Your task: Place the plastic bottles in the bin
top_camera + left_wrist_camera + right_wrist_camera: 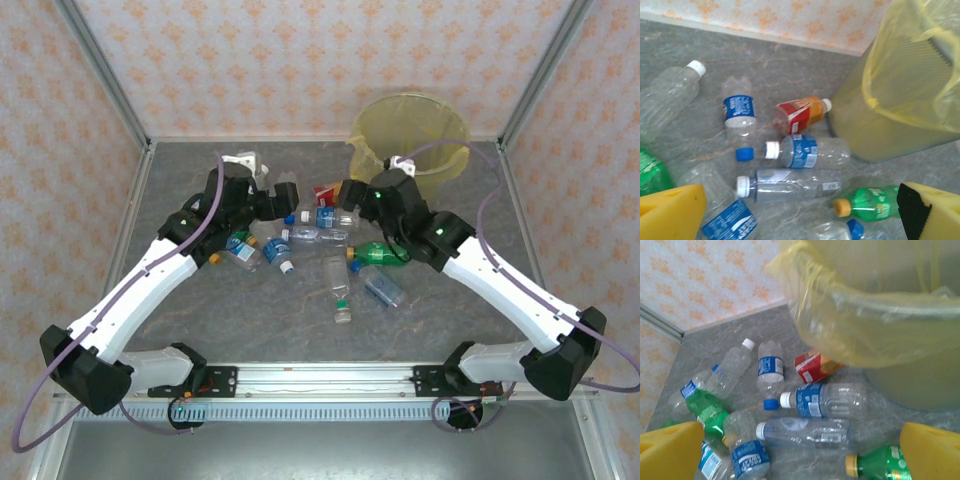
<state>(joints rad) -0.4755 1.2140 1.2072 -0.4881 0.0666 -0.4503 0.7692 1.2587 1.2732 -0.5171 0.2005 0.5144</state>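
1. Peach wallpaper with an orange floral print backs a grey marbled table (250, 330) edged by metal posts.
2. The bin (372, 150), a round translucent yellow bucket with a yellow bag liner folded over its rim, stands upright at the far right of the table, near the back wall.
3. The plastic bottles (305, 236) lie on their sides on the table, scattered in a loose cluster in front of and to the left of the bin.
4. Seen from the left wrist, a red-orange labelled bottle (800, 114) lies with its white cap just beside the bin's wall.
5. Below it in that view lies a clear blue-labelled bottle (807, 151) with a white cap, and nearer still a longer clear bottle (790, 184).
6. A green bottle (867, 204) with an orange cap lies near the bin's base, and a blue-capped bottle (739, 120) rests to the left of the red-orange one.
7. The left arm (150, 280) reaches in from the left. The left gripper (800, 195) hovers over the cluster with its yellow fingers (670, 212) spread wide apart, holding nothing.
8. The right arm (500, 285) reaches in from the right. The right gripper (800, 440) hangs above the bottles beside the bin, its jaws likewise wide apart and empty.
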